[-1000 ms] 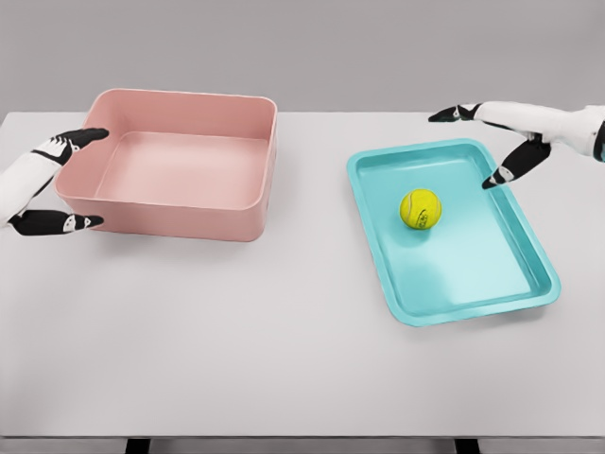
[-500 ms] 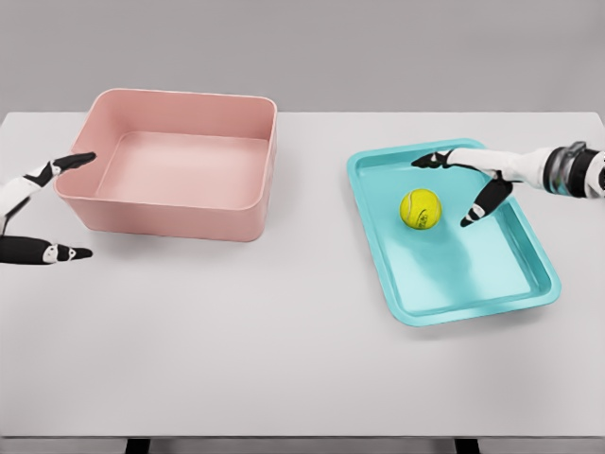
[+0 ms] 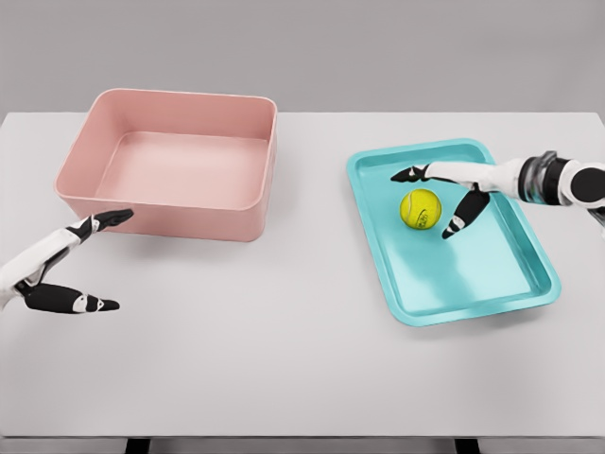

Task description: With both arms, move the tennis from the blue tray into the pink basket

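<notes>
A yellow tennis ball [image 3: 420, 207] lies in the upper half of the blue tray [image 3: 501, 284] on the right of the table. My right hand [image 3: 430, 200] comes in from the right edge and is open, its fingers spread on either side of the ball: one fingertip just behind it, one at its right, neither closed on it. The pink basket [image 3: 170, 213] stands at the back left and holds nothing. My left hand [image 3: 99, 261] hovers open over the table in front of the basket's left corner, apart from it.
The white table [image 3: 284, 350] carries the basket and the tray, with a gap between them. Its front edge runs along the bottom of the view.
My right hand moved left and down over the tray until its fingers flank the ball. My left hand pulled back from the basket's left wall toward the front of the table.
</notes>
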